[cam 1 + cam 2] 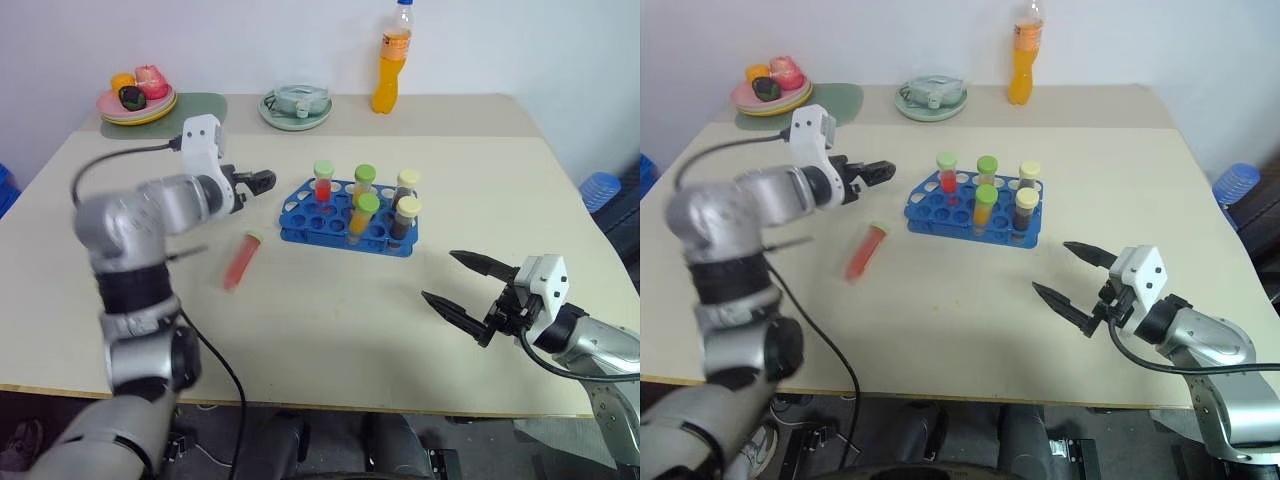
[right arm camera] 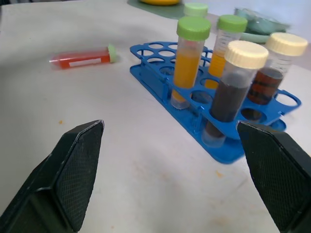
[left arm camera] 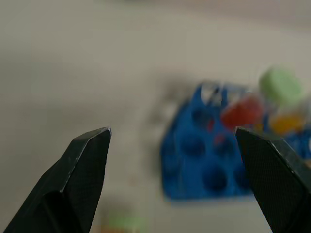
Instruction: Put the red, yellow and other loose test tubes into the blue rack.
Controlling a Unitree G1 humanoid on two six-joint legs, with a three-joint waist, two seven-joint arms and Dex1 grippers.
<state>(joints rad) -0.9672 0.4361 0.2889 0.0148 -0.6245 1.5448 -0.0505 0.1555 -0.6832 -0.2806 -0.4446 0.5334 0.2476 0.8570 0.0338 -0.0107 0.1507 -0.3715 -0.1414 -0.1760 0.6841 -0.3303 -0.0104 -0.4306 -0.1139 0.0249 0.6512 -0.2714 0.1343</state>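
Five capped clear plastic tubes already stand upright in the low bright blue plastic rack with rows of round holes [image 1: 345, 218], which sits around the middle of the pale tabletop [image 1: 330, 330], a bit toward its far edge. There's one with red liquid [image 1: 323, 183], two yellow-orange ones with green caps [image 1: 363, 215] and two dark brown ones with pale yellow caps [image 1: 405, 214]. So the job looks mostly done.

One loose clear tube of red liquid with a green cap [image 1: 241, 260] lies flat on its side near the rack's left end, not touching it — that looks like the last one to go in.

The left gripper [image 1: 262, 181] hovers above the table just off the rack's left end, its two black fingers spread apart with nothing between them. It sits above and beyond the loose tube rather than on it, probably ready to drop down for a pick.

The right gripper [image 1: 460, 283] hangs low near the table's near right corner, well apart from the rack, fingers wide open and empty — looks parked out of the way so the left arm has room.
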